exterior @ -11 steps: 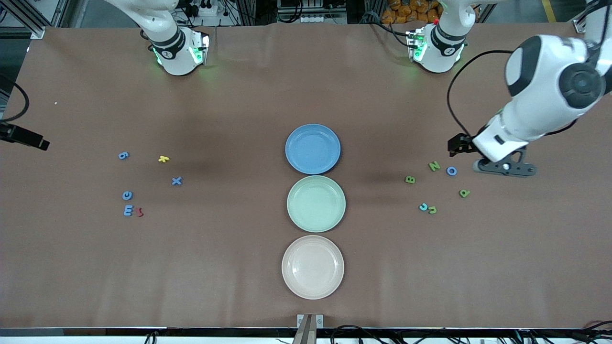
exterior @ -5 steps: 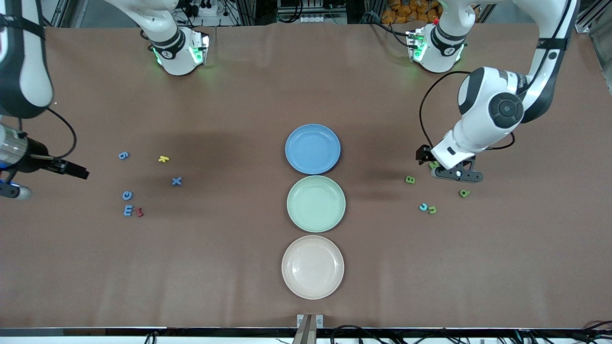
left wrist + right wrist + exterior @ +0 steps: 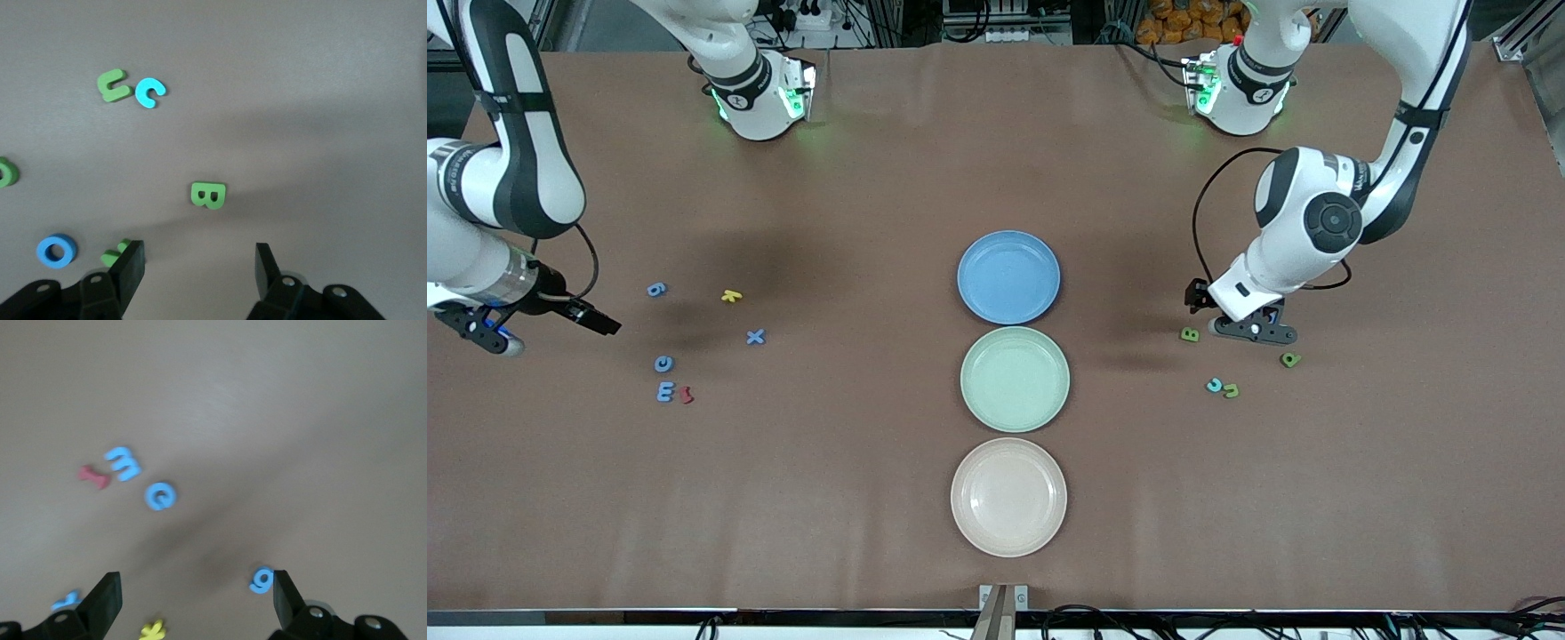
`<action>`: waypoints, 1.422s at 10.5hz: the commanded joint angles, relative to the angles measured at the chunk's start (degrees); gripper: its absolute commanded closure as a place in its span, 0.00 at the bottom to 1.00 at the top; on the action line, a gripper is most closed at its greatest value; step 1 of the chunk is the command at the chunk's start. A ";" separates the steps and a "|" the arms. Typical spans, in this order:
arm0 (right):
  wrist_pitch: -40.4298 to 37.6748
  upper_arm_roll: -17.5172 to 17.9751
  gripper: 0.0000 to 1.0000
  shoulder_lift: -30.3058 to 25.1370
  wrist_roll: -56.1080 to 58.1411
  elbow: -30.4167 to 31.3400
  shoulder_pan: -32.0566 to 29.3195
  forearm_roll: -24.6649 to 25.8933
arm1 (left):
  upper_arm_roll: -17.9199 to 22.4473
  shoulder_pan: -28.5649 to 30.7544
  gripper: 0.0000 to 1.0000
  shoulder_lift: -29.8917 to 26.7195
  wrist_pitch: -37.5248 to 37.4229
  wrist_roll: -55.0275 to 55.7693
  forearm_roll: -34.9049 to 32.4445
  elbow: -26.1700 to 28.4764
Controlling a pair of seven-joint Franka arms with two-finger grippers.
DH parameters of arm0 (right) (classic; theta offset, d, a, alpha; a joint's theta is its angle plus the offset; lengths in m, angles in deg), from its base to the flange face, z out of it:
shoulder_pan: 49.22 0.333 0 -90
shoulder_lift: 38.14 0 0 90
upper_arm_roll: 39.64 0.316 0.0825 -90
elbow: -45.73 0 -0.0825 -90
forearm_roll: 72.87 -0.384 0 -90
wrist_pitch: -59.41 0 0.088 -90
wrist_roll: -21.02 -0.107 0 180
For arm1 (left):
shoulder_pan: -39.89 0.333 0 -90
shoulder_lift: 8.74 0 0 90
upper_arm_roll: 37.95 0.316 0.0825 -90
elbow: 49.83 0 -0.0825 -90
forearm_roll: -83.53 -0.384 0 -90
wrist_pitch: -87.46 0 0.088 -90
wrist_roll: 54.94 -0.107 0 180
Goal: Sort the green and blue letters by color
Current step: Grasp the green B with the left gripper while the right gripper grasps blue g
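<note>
Toward the left arm's end lie a green B [image 3: 1190, 334] [image 3: 208, 195], a green U [image 3: 1231, 390] [image 3: 113, 85], a light blue C [image 3: 1214, 385] [image 3: 150, 92] and one more green letter [image 3: 1289, 359]. The left wrist view also shows a blue O [image 3: 57, 251] and a green piece [image 3: 115, 252] beside one finger. My left gripper [image 3: 1209, 302] [image 3: 197, 257] hangs open and empty over the table beside the B. Toward the right arm's end lie a blue 9 [image 3: 656, 289] [image 3: 262, 579], X [image 3: 755, 336], G [image 3: 663, 363] [image 3: 160, 496] and E [image 3: 664, 391] [image 3: 123, 463]. My right gripper [image 3: 596, 318] [image 3: 195, 587] is open and empty beside the 9.
Three plates stand in a row mid-table: blue [image 3: 1008, 277], then pale green [image 3: 1015, 379], then beige [image 3: 1008, 496] nearest the front camera. A yellow letter [image 3: 732, 295] [image 3: 153, 630] and a dark red piece [image 3: 686, 394] [image 3: 93, 477] lie among the blue letters.
The left arm swung in over the letters toward the B and now covers the N and O in the front view. The right arm came in from the table's end toward the blue letters.
</note>
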 commanded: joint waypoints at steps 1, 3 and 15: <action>7.20 0.67 0.00 -1.66 -4.85 8.81 -5.20 0.01 | -0.10 -0.52 0.25 4.66 6.37 0.12 -5.11 0.09; 10.98 0.67 0.00 -1.56 -8.53 12.24 -6.00 0.01 | -0.10 -0.78 0.27 5.90 6.91 0.12 -6.88 0.09; 29.10 0.23 0.00 5.73 -14.79 21.22 -6.96 0.10 | 0.08 -0.70 0.55 11.79 12.36 0.82 -12.42 -0.79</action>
